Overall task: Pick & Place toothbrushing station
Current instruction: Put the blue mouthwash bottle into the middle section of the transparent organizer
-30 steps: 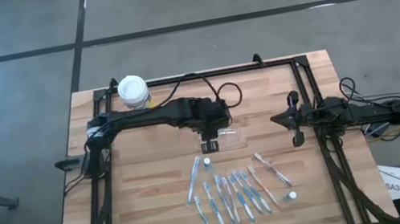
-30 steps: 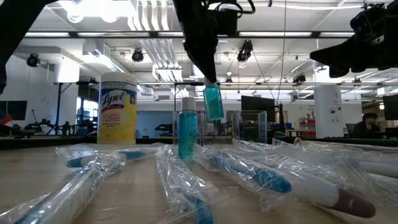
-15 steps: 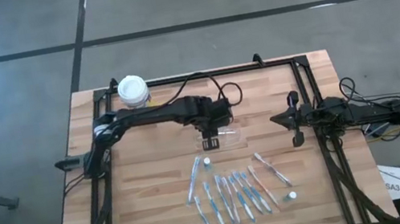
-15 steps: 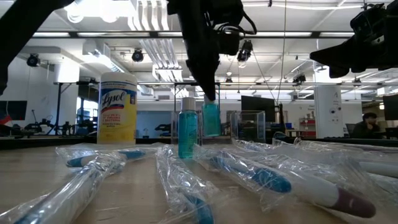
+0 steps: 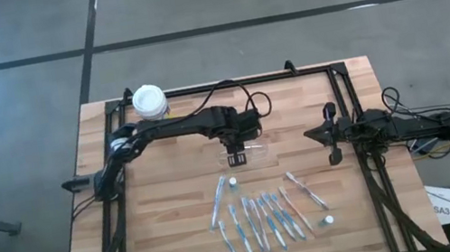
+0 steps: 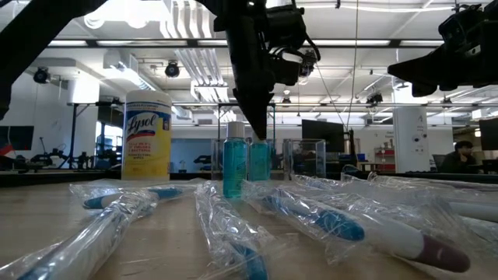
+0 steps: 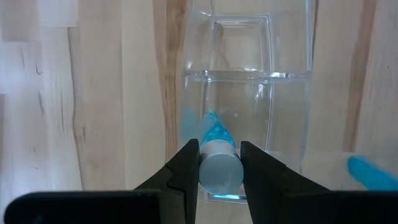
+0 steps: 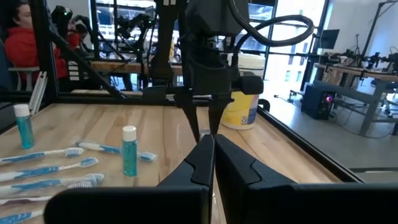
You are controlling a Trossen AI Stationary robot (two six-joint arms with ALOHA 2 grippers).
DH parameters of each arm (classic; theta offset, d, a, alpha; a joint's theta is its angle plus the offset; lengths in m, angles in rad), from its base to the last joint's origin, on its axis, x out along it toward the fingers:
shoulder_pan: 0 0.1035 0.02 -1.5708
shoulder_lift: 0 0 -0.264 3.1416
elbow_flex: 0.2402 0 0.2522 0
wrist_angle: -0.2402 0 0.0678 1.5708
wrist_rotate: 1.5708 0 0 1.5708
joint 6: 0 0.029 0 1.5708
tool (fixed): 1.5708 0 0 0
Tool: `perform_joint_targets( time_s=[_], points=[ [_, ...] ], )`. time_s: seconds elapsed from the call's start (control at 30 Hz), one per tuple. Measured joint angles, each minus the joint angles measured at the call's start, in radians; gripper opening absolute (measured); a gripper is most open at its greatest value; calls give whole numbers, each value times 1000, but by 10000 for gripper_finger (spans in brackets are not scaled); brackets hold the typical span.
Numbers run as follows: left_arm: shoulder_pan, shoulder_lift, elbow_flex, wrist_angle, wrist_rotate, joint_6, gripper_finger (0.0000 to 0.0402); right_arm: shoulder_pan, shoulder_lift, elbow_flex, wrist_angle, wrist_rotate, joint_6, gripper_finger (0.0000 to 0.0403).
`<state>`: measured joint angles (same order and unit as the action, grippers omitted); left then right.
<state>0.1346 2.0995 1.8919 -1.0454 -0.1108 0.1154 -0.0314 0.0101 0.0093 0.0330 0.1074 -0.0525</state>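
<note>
The left claw (image 7: 219, 163) grips a white-capped blue bottle (image 7: 217, 168), seemingly inside the clear holder (image 7: 245, 93).

Clear plastic holder (image 5: 246, 152) upright near worktop centre, compartments open upward. Small teal bottle with white cap (image 7: 220, 168) clamped in left pincer (image 7: 217, 163), lowered into holder. Second teal white-capped bottle (image 6: 233, 159) upright just beside, toward 7 o'clock of holder. Wrapped blue, white and pink toothbrushes (image 5: 259, 219) lying flat in rough row toward 6 o'clock. Two more white-capped bottles (image 5: 327, 220) upright at row's ends.
</note>
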Motion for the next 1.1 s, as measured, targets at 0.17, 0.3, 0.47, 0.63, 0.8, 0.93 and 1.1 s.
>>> perform_joint_targets(
  time_s=[0.17,0.3,0.47,0.63,0.8,0.93,1.1],
  points=[
    [4,0,-21,19,0,1,96,0,0,0,0,0,0,8],
    [6,-3,-42,36,1,1,96,0,0,0,0,0,0,8],
    [8,-4,-46,44,1,1,96,0,0,0,0,0,0,8],
    [8,-3,-48,48,0,2,123,0,0,0,0,0,0,8],
    [9,9,-54,40,1,3,156,0,0,0,0,0,0,8],
    [10,2,-53,43,1,3,156,0,0,0,0,0,0,8],
    [10,-1,-54,48,1,12,158,0,0,0,0,0,0,8]
  ],
)
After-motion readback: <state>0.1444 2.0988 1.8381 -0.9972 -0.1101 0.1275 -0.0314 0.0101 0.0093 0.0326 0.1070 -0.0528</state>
